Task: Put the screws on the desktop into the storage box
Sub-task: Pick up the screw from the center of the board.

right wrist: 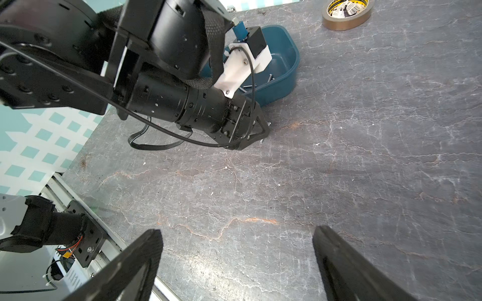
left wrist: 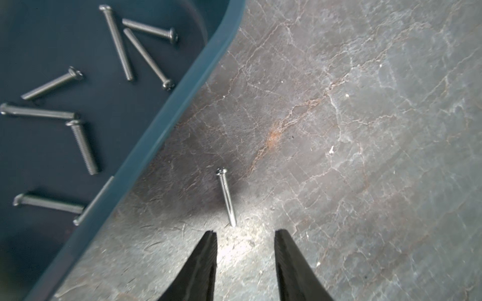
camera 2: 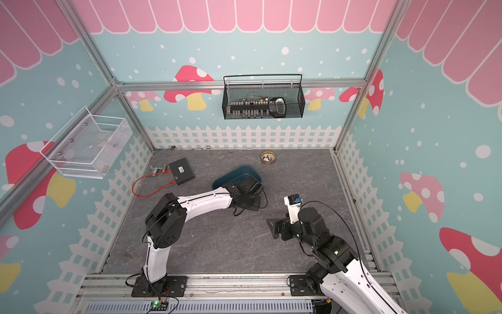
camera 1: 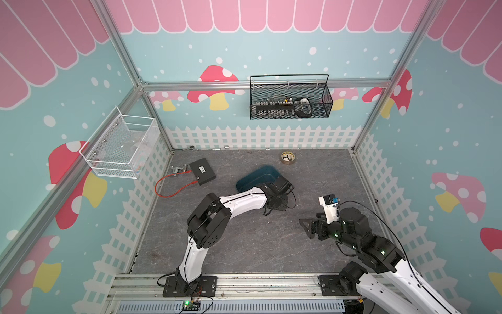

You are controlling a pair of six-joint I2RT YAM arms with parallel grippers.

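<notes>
My left gripper [left wrist: 245, 232] stands parted and empty just short of the loose screw [left wrist: 226, 196] (lower centre); closing off-line could flick it against the storage box [left wrist: 159, 130].

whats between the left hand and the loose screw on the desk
Only bare desk: in the left wrist view the screw lies just ahead of the left hand, its tips apart and touching nothing.
</notes>
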